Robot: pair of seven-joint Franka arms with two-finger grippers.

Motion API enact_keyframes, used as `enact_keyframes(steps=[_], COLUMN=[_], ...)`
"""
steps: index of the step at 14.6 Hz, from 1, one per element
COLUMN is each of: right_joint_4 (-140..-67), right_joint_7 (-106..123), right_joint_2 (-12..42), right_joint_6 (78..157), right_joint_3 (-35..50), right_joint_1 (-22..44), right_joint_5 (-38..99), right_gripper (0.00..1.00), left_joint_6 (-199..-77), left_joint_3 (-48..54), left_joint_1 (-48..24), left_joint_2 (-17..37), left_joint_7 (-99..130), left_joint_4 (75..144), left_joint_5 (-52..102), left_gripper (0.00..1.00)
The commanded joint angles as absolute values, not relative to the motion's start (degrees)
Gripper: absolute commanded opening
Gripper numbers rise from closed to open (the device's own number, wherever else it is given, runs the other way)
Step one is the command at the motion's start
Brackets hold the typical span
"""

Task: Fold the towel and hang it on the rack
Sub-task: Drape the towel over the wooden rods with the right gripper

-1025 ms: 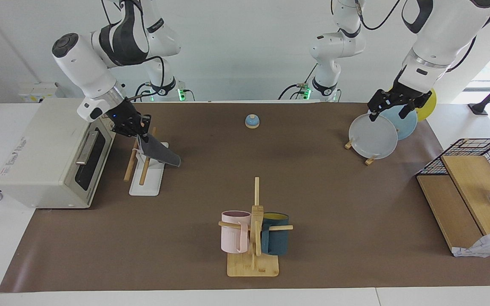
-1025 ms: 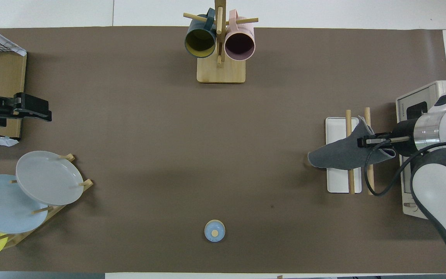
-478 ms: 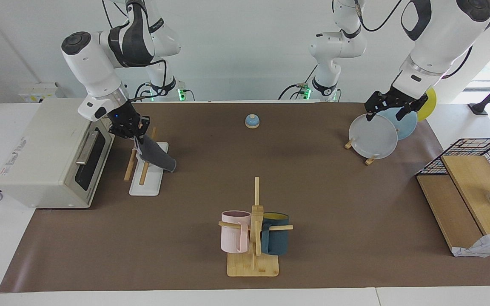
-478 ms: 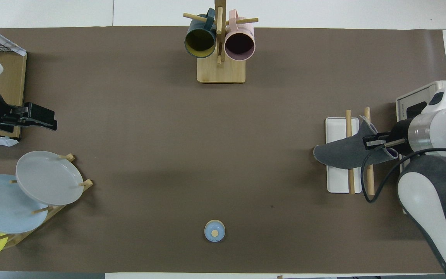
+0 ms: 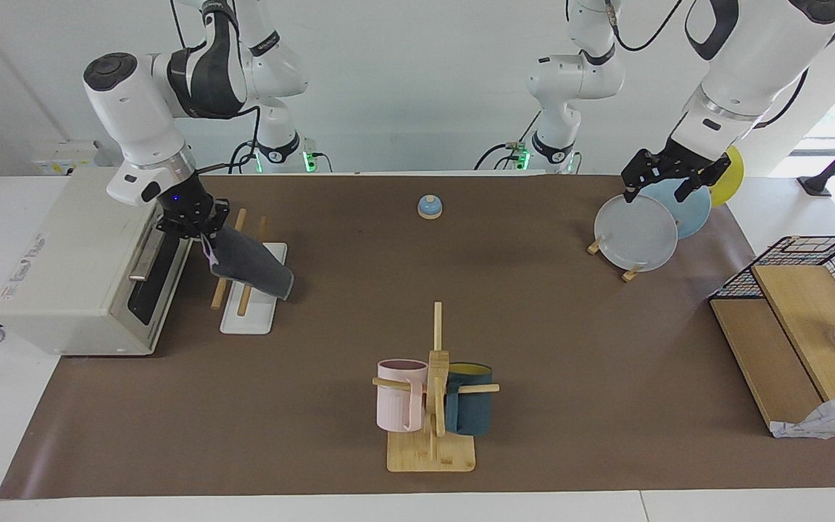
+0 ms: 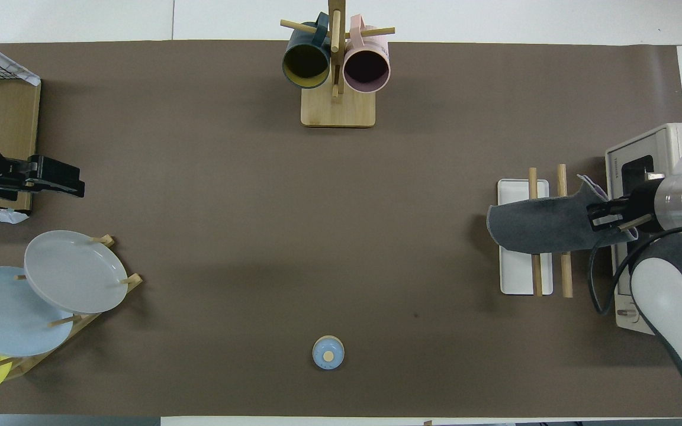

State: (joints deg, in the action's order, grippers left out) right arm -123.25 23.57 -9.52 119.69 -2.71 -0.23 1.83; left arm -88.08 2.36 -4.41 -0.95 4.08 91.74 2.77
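Note:
The towel [image 5: 252,265] [image 6: 539,225] is folded with its dark grey face out, and a sliver of purple shows at the pinched edge. My right gripper [image 5: 198,228] [image 6: 597,216] is shut on that edge, between the rack and the oven. The cloth lies across both wooden rods of the rack [image 5: 240,217] [image 6: 533,275], and its free end slopes down over the white base tray [image 5: 247,319]. My left gripper [image 5: 658,190] [image 6: 71,180] waits open and empty in the air above the plates.
A toaster oven [image 5: 77,261] [image 6: 637,154] stands right beside the rack at the right arm's end. A mug stand [image 5: 432,406] [image 6: 336,77] holds two mugs. Plates [image 5: 635,232] [image 6: 71,272] lean in a stand. There is also a small blue bell [image 5: 429,207] and a wire-and-wood shelf [image 5: 794,312].
My right gripper has drawn back toward the oven, pulling the towel farther across the two rods. The left gripper has shifted only slightly above the plates.

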Motion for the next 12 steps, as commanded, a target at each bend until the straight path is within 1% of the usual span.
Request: enact_keyframes(steps=[1,8,9,10,11,12], right_joint_4=[-124.6,-125.5,-125.5,-125.5,-125.5,-125.5], right_joint_7=[26.4,25.1,23.7,22.3,21.8,21.8], right_joint_2=[-10.5,-10.4,-10.4,-10.4,-10.4,-10.4], right_joint_6=[120.9,120.3,120.1,120.1,120.1,120.1], right_joint_3=[-2.2,-2.2,-2.2,-2.2,-2.2,-2.2], right_joint_1=[-1.5,-2.0,-1.8,-1.7,-1.6,-1.6], right_joint_5=[0.7,0.8,0.8,0.9,0.8,0.9], right_gripper=[0.0,0.0,0.03,0.19,0.53,1.0], left_joint_6=[-88.0,-87.9,-87.8,-87.9,-87.8,-87.8], left_joint_3=[1.6,1.5,1.5,1.4,1.5,1.8], left_joint_1=[-5.1,-4.7,-4.7,-4.7,-4.1,-3.5], left_joint_2=[-1.9,-2.0,-2.0,-1.9,-2.0,-1.9], left_joint_7=[3.4,3.3,3.3,3.3,3.3,3.2], left_joint_4=[92.5,92.4,92.4,92.3,92.3,92.3], left_joint_5=[3.0,3.0,3.0,3.0,2.9,2.9], left_gripper=[1.0,1.0,1.0,1.0,1.0,1.0])
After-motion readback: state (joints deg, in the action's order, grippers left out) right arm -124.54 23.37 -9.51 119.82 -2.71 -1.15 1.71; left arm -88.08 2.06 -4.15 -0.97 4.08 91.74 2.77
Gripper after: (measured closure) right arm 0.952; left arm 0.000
